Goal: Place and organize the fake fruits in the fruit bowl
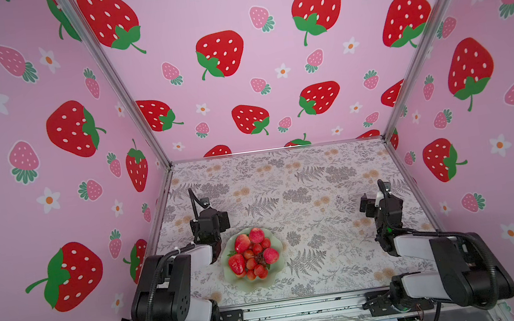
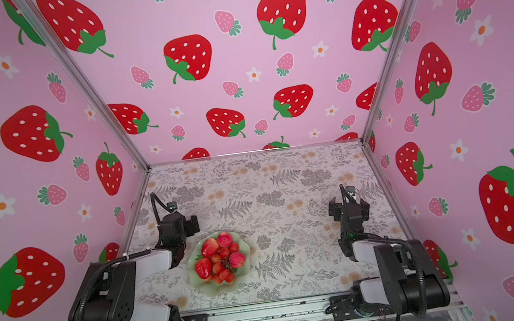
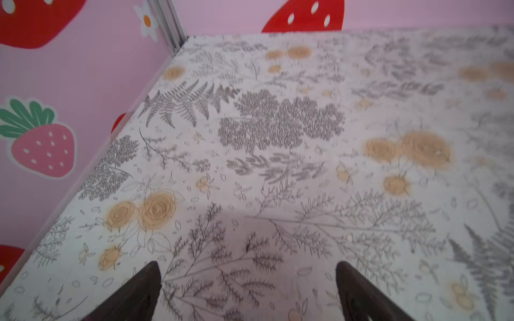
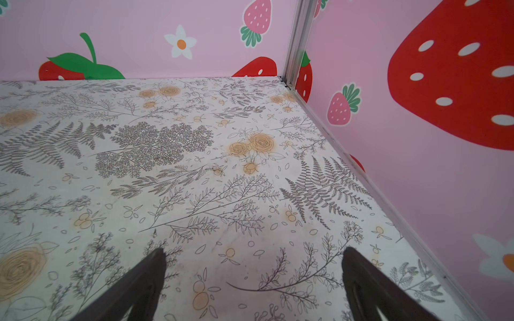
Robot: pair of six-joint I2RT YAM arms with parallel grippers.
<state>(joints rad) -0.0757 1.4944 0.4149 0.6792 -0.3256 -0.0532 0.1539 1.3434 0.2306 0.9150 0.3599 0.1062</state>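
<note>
The fake fruits (image 1: 253,255) sit heaped together inside the fruit bowl (image 1: 251,284). The left gripper (image 3: 247,262) hangs just beside the bowl's far-left rim. The right gripper (image 4: 254,248) is well apart on the bowl's right. Both jaws are spread wide, grasping nothing, above the floral tabletop (image 4: 194,180).

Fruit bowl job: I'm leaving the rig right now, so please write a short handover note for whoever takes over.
Left claw: open, empty, over the table by the left side of the fruit bowl.
Right claw: open, empty, well to the bowl's right.
Fruits: all those in view are piled in the bowl, including the strawberry and the bunch of small red balls; none shows outside it.
Done: placing, apparently.
Left: probably only a check of the arrangement.
</note>
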